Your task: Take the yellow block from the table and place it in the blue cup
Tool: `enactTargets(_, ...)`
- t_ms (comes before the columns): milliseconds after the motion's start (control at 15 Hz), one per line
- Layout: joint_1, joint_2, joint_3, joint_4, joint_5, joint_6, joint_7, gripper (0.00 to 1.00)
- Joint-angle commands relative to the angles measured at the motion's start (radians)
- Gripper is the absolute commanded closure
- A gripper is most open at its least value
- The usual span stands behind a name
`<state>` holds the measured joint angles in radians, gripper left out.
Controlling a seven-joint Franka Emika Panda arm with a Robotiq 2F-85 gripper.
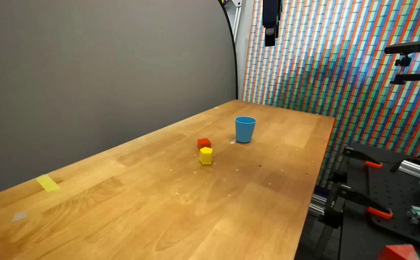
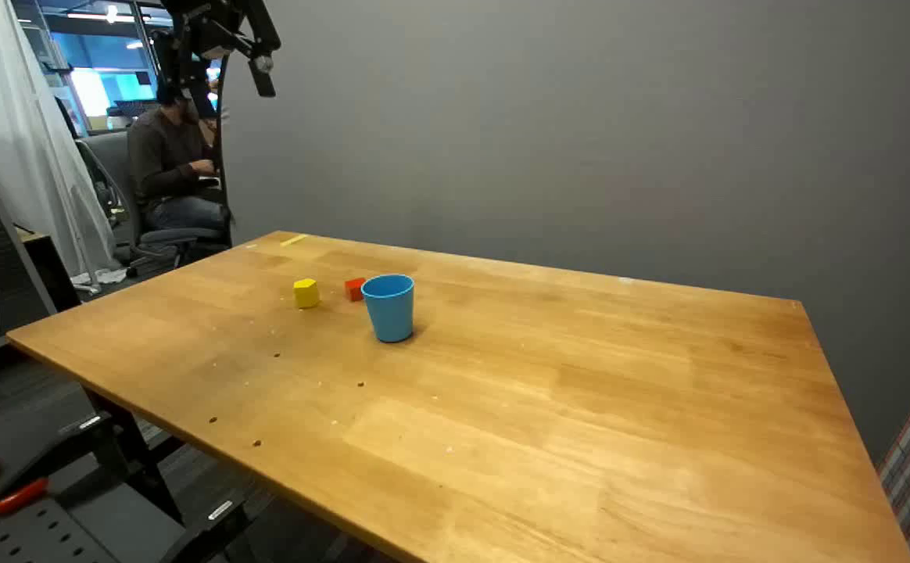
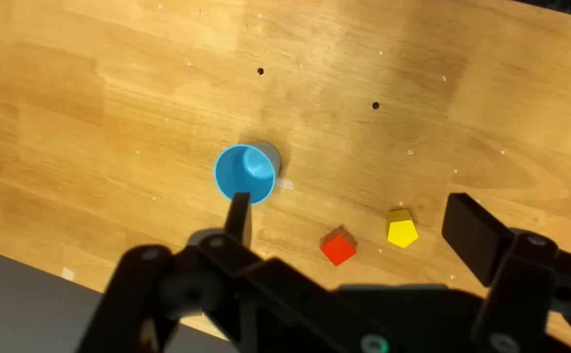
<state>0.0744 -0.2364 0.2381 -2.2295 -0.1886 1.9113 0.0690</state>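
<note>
The yellow block (image 1: 206, 156) stands on the light wooden table (image 1: 181, 216). It has a five-sided top and also shows in an exterior view (image 2: 306, 294) and the wrist view (image 3: 402, 233). The blue cup (image 1: 245, 130) stands upright on the table, apart from the block; it also shows in an exterior view (image 2: 389, 313). In the wrist view I see into the cup (image 3: 241, 171), and no object shows inside; a finger hides a little of its rim. My gripper (image 3: 348, 215) is open and empty, high above the table; it also shows in an exterior view (image 2: 232, 94).
A red block (image 3: 338, 249) lies close to the yellow block, between it and the cup in the wrist view. A flat yellow tape piece (image 1: 48, 182) is near the table's edge. A grey panel (image 1: 105, 79) stands along one long side. Black clamps (image 1: 361, 202) sit beside the table.
</note>
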Motion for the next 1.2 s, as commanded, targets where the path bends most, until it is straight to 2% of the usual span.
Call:
enactTargets(0, 0.025, 0.002, -0.023, 0.004, -0.006, -0.003, 0.005, 0.0)
enactTargets(267, 0.025, 0.0, -0.023, 0.012, -0.006, -0.003, 0.005, 0.0)
enactTargets(333, 0.003, 0.009, -0.017, 0.013, -0.052, 0.038, 0.113, 0.0)
enactTargets(533, -0.008, 0.1, -0.014, 0.028, -0.13, 0.251, 0.247, 0.0)
enactTargets(600, -0.011, 0.158, -0.012, 0.047, -0.171, 0.324, 0.289, 0.0)
enactTargets(800, 0.008, 0.34, -0.028, 0.125, -0.198, 0.456, 0.328, 0.0)
enactTargets(1000, 0.04, 0.536, -0.057, 0.22, -0.115, 0.51, 0.287, 0.0)
enactTargets(1133, 0.062, 0.664, -0.072, 0.305, -0.049, 0.504, 0.261, 0.0)
